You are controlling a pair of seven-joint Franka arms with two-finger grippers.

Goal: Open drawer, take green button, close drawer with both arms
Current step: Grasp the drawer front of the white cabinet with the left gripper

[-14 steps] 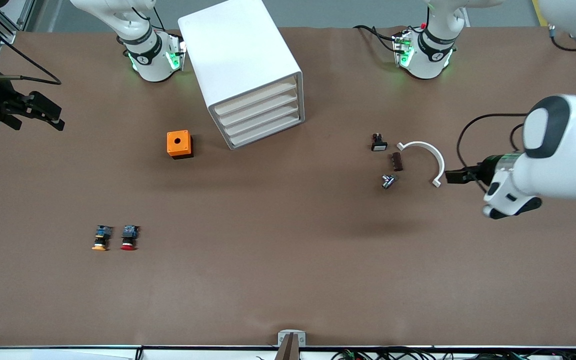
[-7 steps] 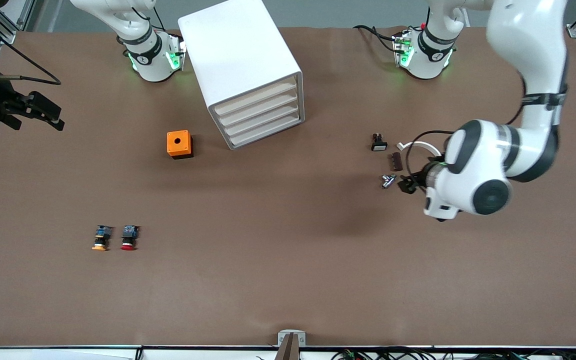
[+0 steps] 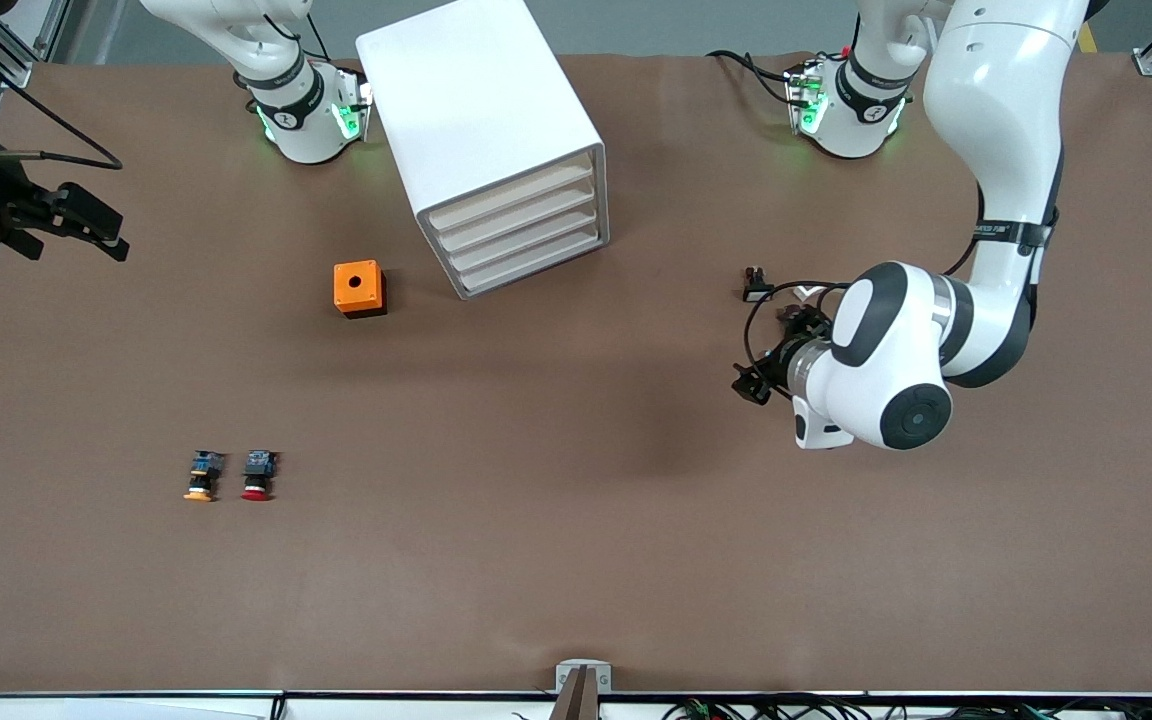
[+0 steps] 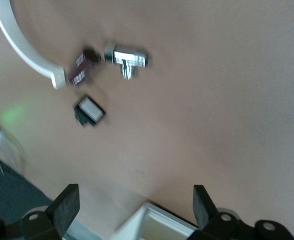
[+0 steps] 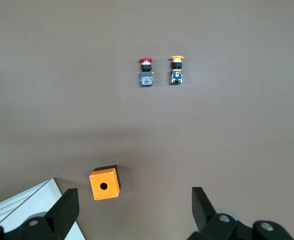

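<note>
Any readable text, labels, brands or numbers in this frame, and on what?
None can be read.
Left arm: small print on its black joint band, too small to read.
Arm bases: a mark on each black ring, too small to read.
Cabinet, orange box, buttons: no lettering visible.

Matt brown table point(image 3: 576, 560), shiny metal fitting point(image 4: 127, 56)
</note>
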